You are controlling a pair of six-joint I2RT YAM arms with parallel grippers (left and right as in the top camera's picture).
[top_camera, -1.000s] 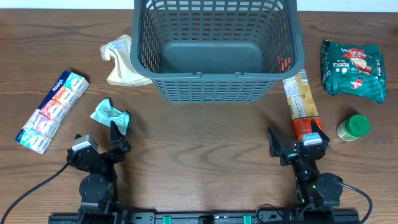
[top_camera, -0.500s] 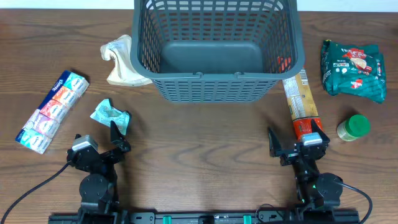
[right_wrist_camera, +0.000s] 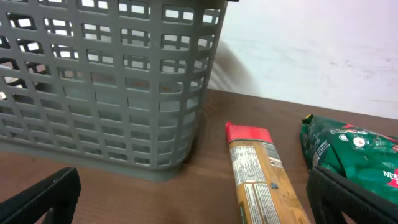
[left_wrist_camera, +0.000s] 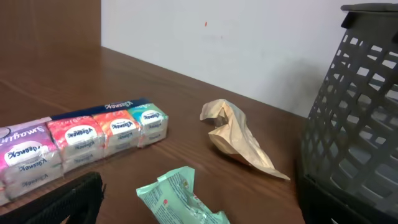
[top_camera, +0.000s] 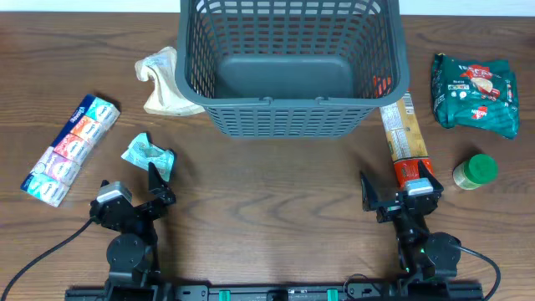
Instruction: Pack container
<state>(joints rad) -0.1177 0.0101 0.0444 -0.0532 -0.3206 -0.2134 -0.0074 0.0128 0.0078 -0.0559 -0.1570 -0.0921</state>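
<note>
We saw the dark grey basket (top_camera: 288, 117) standing upright at the far middle of the wooden table (top_camera: 276, 201), with both arms low at the near edge. The left gripper (top_camera: 129, 182) hung with its jaws spread wide and nothing between them, just short of a crumpled green wrapper (top_camera: 146, 153). A row pack of tissues (top_camera: 71, 149) lay further to its left, and a crumpled beige bag (top_camera: 163, 82) sat just beside the basket's left wall. The right gripper (top_camera: 398, 188) was likewise wide open and held nothing. The near end of a long packet (top_camera: 404, 138) lay flat just in front of it, the far end by the basket's right front corner. Further right lay a green snack bag (top_camera: 474, 94) and, nearer the arms, a green-lidded jar (top_camera: 476, 170).
</note>
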